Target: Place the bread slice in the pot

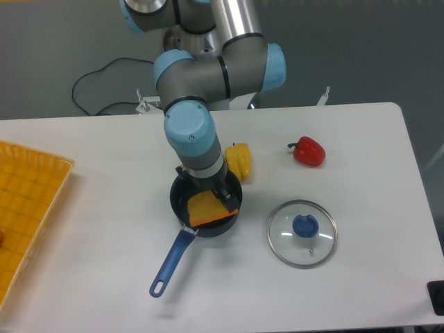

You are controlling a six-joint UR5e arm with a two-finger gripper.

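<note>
Sitting near mid-table, pot (pixel 182 200), dark and round, with long blue handle (pixel 170 264) running down-left from rim to a loop hole. Lying inside pot, bread (pixel 208 209), yellow-orange face up, darker crust edge along lower side, tilted, lower right corner resting near pot's rim. Hanging over pot's upper right part, gripper (pixel 225 199), dark fingers reaching down to bread's upper right edge; cannot tell how far apart the fingers stand or whether any grip on bread, since wrist and arm (pixel 198 139) cover most of the tool. Just behind pot, touching or nearly touching its far rim, yellow pepper (pixel 238 160), partly hidden by arm. Right of pot and further back, well apart, red pepper (pixel 309 151) with dark stem pointing left. Right of pot, near but not touching, glass lid (pixel 302 233) lying flat, blue knob at centre. Far left of pot, at table's edge, orange tray (pixel 28 201) with a grid pattern, cut off by the picture border. Behind pot, beyond table (pixel 361 291), black cable (pixel 97 76) looping on grey floor.
</note>
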